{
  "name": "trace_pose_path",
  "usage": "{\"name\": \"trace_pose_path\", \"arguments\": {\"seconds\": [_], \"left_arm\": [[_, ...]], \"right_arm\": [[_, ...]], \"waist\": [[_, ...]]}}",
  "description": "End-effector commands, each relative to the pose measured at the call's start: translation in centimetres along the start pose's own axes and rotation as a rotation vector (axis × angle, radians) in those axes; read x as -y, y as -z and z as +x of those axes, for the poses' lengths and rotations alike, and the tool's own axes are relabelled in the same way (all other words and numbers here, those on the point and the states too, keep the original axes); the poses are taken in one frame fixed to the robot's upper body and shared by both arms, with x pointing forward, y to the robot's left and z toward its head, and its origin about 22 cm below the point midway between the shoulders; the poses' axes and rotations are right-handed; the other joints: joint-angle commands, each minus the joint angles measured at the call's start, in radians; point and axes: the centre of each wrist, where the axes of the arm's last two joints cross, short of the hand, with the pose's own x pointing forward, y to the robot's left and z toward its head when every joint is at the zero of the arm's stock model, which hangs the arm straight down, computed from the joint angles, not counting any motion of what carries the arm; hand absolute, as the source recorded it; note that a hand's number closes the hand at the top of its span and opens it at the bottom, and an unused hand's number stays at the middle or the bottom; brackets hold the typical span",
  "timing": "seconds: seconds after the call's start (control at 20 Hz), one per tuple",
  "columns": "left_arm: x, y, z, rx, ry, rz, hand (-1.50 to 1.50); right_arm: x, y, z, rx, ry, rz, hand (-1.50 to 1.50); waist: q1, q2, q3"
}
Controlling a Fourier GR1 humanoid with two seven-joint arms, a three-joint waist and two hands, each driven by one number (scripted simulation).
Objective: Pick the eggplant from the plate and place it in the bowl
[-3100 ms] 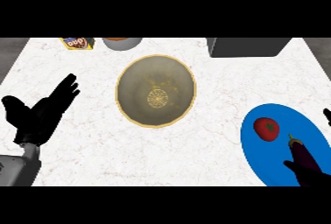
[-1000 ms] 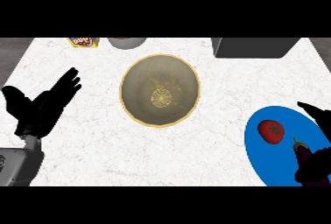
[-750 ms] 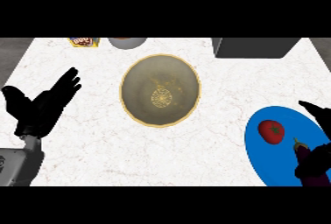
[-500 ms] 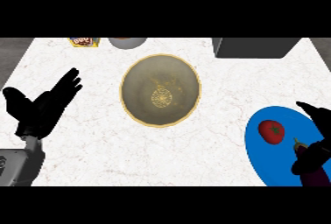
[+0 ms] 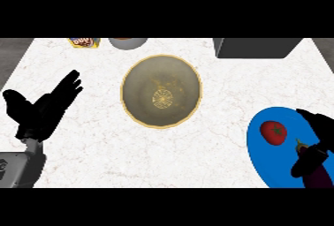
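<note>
Head view: the right hand (image 5: 317, 142) is open over the eggplant (image 5: 312, 155), not yet grasping it on the blue plate (image 5: 261, 154) beside a tomato (image 5: 274, 132). The bowl (image 5: 161, 91) sits well apart. The left hand (image 5: 42, 109) rests open at left.

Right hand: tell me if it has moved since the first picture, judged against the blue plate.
Yes. The right hand has moved up over the blue plate, nearing the eggplant beside the tomato.

1 bowl (image 5: 161, 91), 1 plate (image 5: 262, 155), 1 tomato (image 5: 274, 132), 1 eggplant (image 5: 313, 162).
</note>
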Motion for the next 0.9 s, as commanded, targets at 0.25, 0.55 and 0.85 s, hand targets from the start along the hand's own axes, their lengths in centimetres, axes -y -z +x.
{"name": "trace_pose_path", "arguments": {"seconds": [0.25, 0.55, 0.85], "left_arm": [[-0.1, 1.6, -0.1, 0.000, -0.007, 0.012, 0.00], [0.5, -1.7, -0.6, -0.001, 0.005, -0.012, 0.00], [-0.5, -0.2, 1.5, 0.005, -0.002, -0.004, 0.00]], "right_arm": [[-3.6, 2.1, 0.4, -0.115, -0.062, 0.035, -1.50], [-4.7, 3.8, -2.0, -0.132, -0.032, 0.053, -1.50], [-4.0, 5.4, -4.9, -0.129, -0.016, 0.071, -1.50]], "waist": [[-0.001, 0.002, 0.000], [0.002, -0.001, 0.000], [-0.002, -0.001, 0.000]]}}
